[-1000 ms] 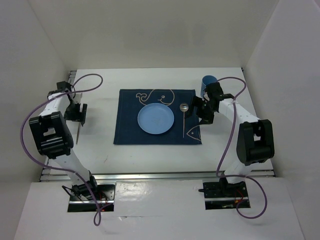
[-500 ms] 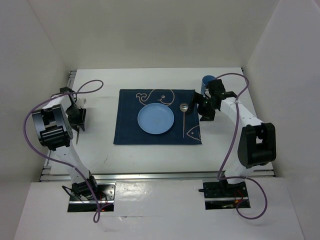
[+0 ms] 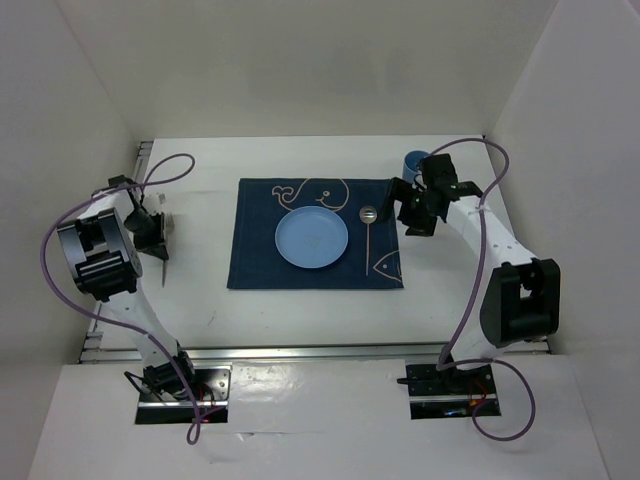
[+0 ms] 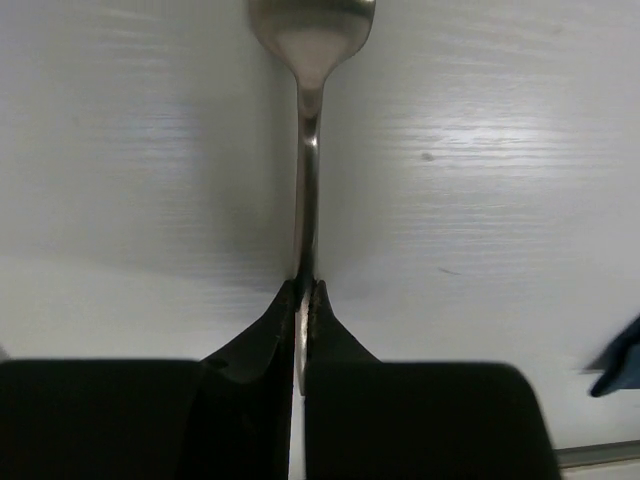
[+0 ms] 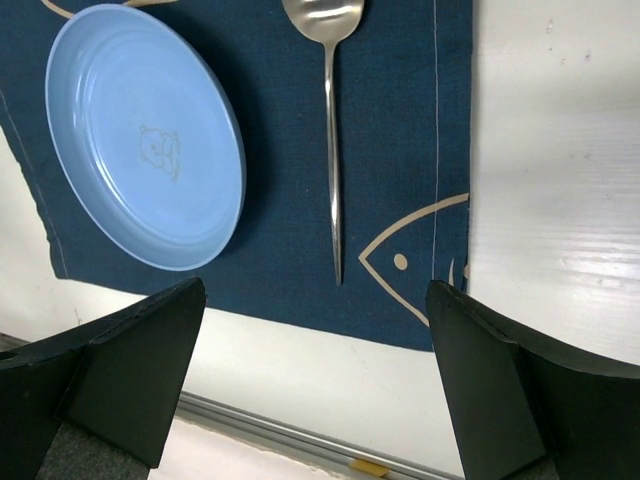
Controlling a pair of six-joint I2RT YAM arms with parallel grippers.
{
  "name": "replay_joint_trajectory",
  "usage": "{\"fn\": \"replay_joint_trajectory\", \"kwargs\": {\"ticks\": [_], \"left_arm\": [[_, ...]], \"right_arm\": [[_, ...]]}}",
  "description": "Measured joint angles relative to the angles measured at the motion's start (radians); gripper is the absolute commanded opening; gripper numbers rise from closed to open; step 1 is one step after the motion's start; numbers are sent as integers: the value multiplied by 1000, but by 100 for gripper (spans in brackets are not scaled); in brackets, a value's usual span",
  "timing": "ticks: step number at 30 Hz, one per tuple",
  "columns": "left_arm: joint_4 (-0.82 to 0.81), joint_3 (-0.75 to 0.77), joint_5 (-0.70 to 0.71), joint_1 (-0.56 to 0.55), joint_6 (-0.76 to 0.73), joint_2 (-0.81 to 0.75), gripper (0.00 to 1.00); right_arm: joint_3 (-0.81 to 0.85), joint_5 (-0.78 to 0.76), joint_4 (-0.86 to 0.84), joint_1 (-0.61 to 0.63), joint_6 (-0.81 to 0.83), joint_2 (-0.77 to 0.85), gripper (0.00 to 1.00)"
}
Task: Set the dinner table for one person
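At frame left, pinching slim silver metal utensil (image 4: 310, 170) with left gripper (image 4: 305, 292) on white rectangular dinner table (image 3: 300, 310); holding right gripper (image 5: 312, 300) wide at right.

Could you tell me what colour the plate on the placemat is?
The plate is light blue with a faint bear outline; right wrist view shows it best.

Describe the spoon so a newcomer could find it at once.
On the white table lies a navy placemat with a blue plate in its middle. The spoon lies on the mat just right of the plate, bowl away from the arms. Unlike the other metal utensil, pinched by the left gripper off the mat, nothing holds it.
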State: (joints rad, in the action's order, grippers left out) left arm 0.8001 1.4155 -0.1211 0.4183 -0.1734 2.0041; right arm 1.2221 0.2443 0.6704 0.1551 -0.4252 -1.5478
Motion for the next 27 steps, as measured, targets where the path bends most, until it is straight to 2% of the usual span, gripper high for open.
{"fn": "replay_joint_trajectory", "kwargs": {"ticks": [5, 15, 18, 22, 27], "left_arm": [[-22, -25, -93, -33, 76, -43, 0], [-19, -26, -138, -286, 235, -217, 0], [-27, -13, -119, -365, 316, -217, 0], [-57, 12, -84, -526, 446, -203, 0], [-48, 132, -47, -653, 602, -79, 0]], "right_arm": [[-24, -31, -2, 0, -7, 65, 99], [-52, -100, -6, 0, -19, 84, 100], [-50, -110, -7, 0, -19, 79, 100], [-48, -121, -12, 0, -20, 64, 100], [-48, -134, -17, -1, -23, 64, 100]]}}
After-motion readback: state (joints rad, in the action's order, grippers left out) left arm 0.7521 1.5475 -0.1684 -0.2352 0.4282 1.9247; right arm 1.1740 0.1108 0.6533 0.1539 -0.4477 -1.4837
